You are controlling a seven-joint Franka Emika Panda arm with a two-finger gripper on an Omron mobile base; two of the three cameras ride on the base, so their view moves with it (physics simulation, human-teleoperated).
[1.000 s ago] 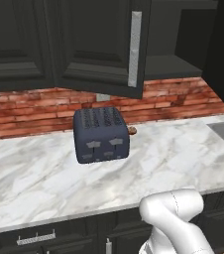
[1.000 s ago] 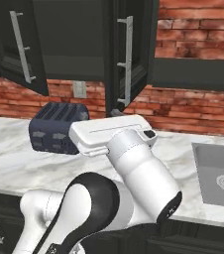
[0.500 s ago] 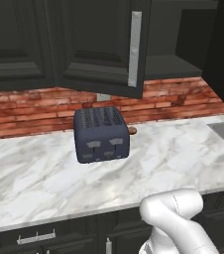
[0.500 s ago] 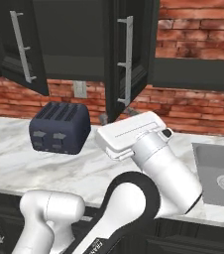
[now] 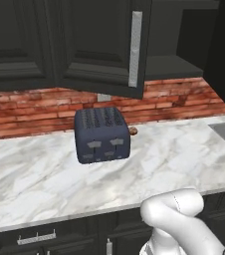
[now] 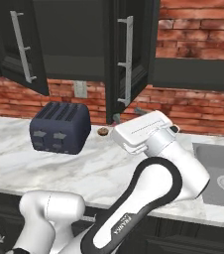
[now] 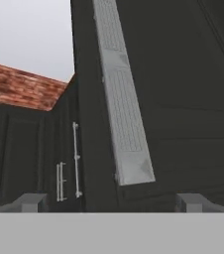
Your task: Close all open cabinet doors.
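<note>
Scene: sim kitchen, arm [image 6: 153, 163] raised toward an open wall-cabinet door [image 6: 129, 54] above the toaster [image 6: 59, 128].
Door 1: hangs up-right of toaster, swung out from the cabinet front. Matte black, recessed panel, long flat silver bar handle [image 6: 127, 59] running vertically.
Door 2: second door [image 6: 22, 44] up-left of toaster, also ajar, same black face, same bar handle.
Cabinet: dark interior shows between the two doors, above toaster.
Gripper: [image 7: 113, 201] fingers spread wide, holding nothing; tips sit either side of the handle's lower end in hand view, door face close behind.
Why so: hand looks lined up w/ door 1 to push it shut; prob. the first of two closes.
Task status: neither door closed yet, judging by the gaps.
Counter: marble [image 5: 184, 154], under toaster; sink [image 6: 223, 173] far right of it.
</note>
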